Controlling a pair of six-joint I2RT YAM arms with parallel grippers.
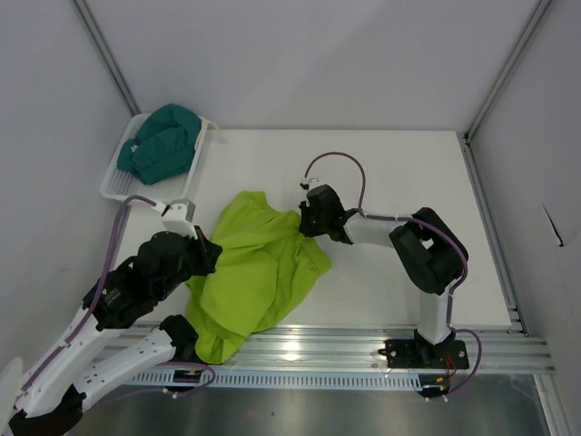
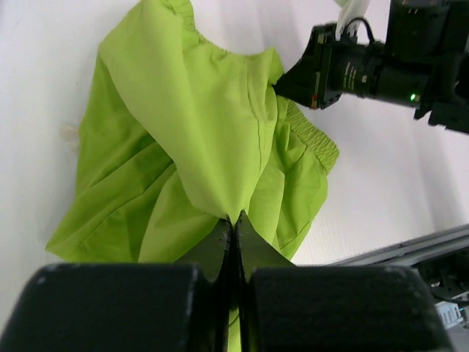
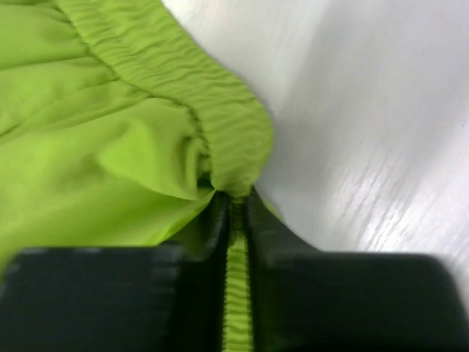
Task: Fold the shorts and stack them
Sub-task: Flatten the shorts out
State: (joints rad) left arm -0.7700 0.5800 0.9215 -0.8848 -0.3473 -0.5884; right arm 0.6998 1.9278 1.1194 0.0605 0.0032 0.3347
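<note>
The lime green shorts [image 1: 259, 272] lie crumpled on the white table [image 1: 390, 173], between the two arms, with their near end over the table's front edge. The left gripper [image 2: 234, 220] is pressed together on a fold of their fabric, and the right gripper [image 3: 233, 198] pinches the gathered waistband [image 3: 220, 125]. The dark teal shorts [image 1: 163, 141] sit bunched in the white basket [image 1: 113, 186] at the far left corner
</note>
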